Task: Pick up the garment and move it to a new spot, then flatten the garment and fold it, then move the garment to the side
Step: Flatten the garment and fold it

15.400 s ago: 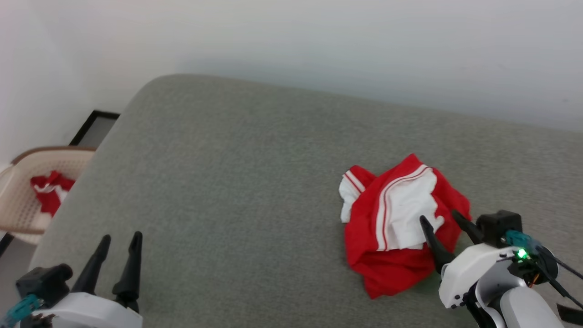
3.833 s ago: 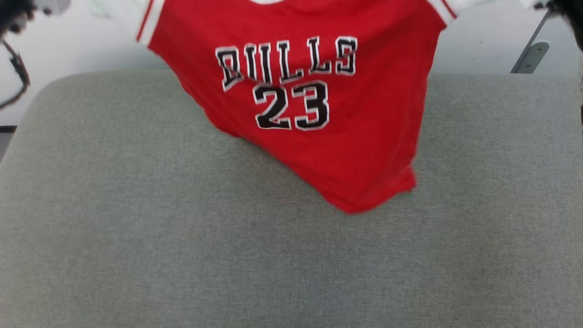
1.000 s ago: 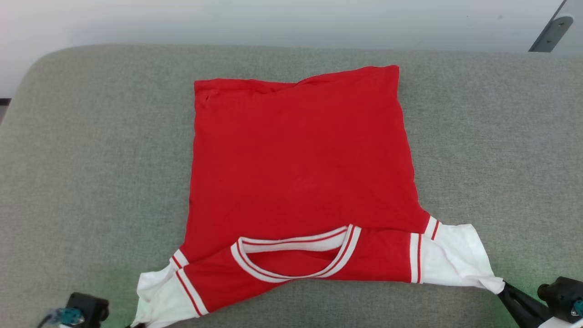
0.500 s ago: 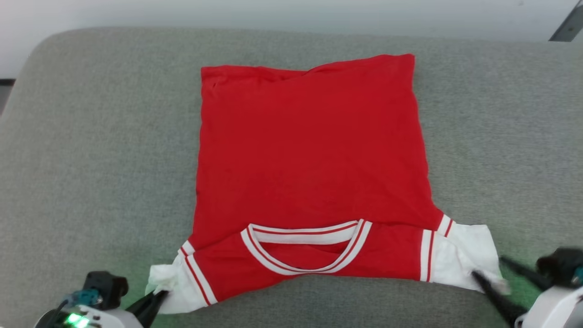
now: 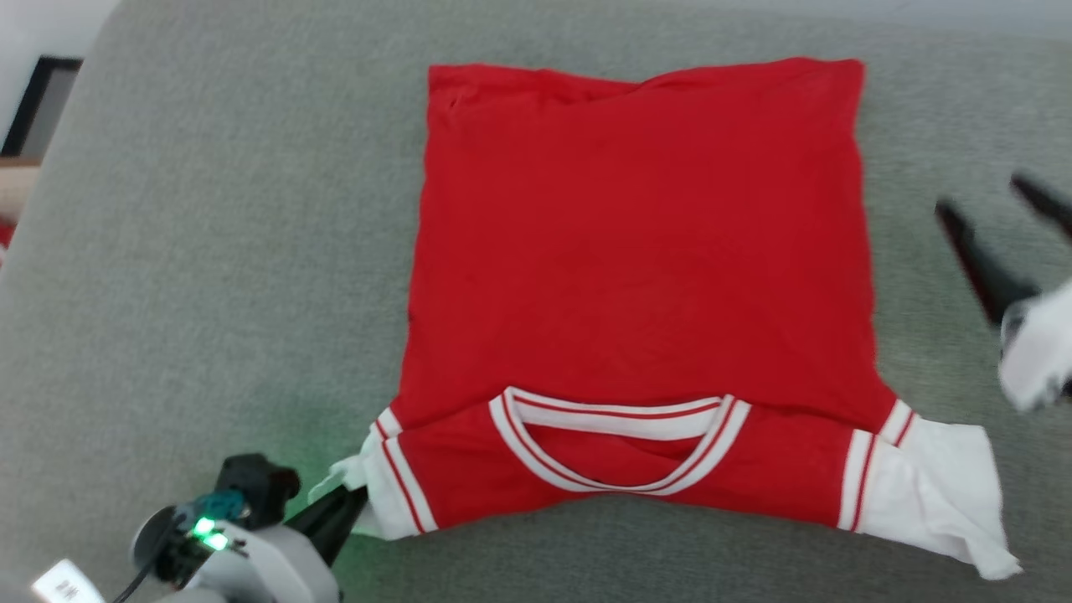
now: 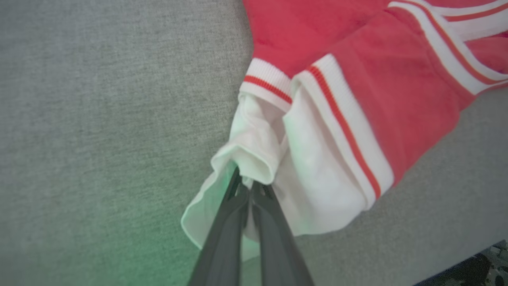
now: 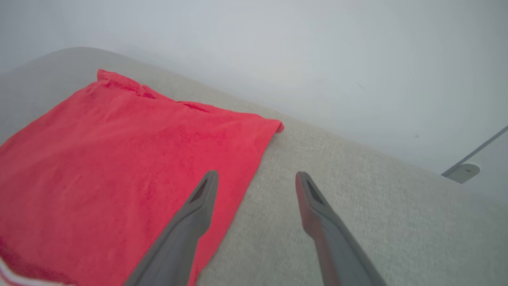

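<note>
The garment [image 5: 636, 243], a red shirt with white sleeves and striped trim, lies spread flat and plain side up on the grey cushion [image 5: 209, 276], collar toward me. My left gripper [image 5: 356, 502] is shut on the white left sleeve [image 6: 254, 159] at the shirt's near left corner. My right gripper [image 5: 980, 193] hangs open and empty above the cushion, just right of the shirt's right edge [image 7: 254, 174]. The right sleeve [image 5: 946, 494] lies loose on the cushion.
The cushion's far edge meets a pale wall [image 7: 278, 59]. A grey bracket [image 7: 462, 171] sits against the wall at the right. At the left, past the cushion's edge, stands a dark frame [image 5: 38, 100].
My right gripper has let go of the right sleeve, opened, and risen away up the shirt's right side. The left gripper keeps its hold. The camera has shifted, so the shirt sits further right.
</note>
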Tool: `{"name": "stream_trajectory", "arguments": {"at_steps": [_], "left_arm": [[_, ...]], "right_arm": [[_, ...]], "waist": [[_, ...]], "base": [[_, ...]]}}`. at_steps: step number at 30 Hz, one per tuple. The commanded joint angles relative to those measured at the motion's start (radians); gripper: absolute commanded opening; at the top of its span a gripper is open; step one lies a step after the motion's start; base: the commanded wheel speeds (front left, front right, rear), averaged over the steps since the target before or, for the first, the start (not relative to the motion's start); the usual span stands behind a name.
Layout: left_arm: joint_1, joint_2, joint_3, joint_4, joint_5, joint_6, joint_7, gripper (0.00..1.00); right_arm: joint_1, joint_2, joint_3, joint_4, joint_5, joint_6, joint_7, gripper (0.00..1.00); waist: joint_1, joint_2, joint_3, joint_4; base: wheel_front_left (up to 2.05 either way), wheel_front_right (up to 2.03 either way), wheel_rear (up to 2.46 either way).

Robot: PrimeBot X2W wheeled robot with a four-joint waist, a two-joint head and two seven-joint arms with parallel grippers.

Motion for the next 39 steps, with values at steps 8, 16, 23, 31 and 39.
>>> {"name": "stream_trajectory", "arguments": {"at_steps": [8, 16, 23, 31, 39], "left_arm": [[-0.085, -0.098, -0.013, 0.049, 0.049, -0.053, 0.015, 0.0], [-0.126, -0.17, -0.027, 0.11, 0.072, -0.097, 0.02, 0.0], [-0.144, -0.215, -0.036, 0.168, 0.077, -0.137, 0.02, 0.0], [-0.145, -0.242, -0.038, 0.228, 0.073, -0.166, 0.011, 0.0], [-0.126, -0.227, -0.02, 0.259, 0.054, -0.166, -0.004, 0.0]], "right_arm": [[-0.389, 0.079, 0.035, 0.391, -0.083, -0.002, 0.033, 1.0], [-0.662, 0.117, -0.011, 0.803, -0.135, -0.002, 0.174, 1.0], [-0.81, 0.127, -0.127, 1.056, -0.248, -0.002, 0.281, 1.0], [-0.844, 0.144, -0.255, 1.249, -0.412, -0.002, 0.363, 0.0], [-0.885, 0.18, -0.257, 1.251, -0.482, -0.002, 0.355, 0.0]], "waist": [[0.0, -0.0001, 0.108, 0.133], [0.0, -0.0001, 0.148, 0.217], [0.0, -0.0001, 0.171, 0.277], [0.0, -0.0001, 0.177, 0.301], [0.0, -0.0001, 0.13, 0.248]], "base": [[0.0, 0.0, 0.0], [0.0, 0.0, 0.0], [0.0, 0.0, 0.0], [0.0, 0.0, 0.0], [0.0, 0.0, 0.0]]}}
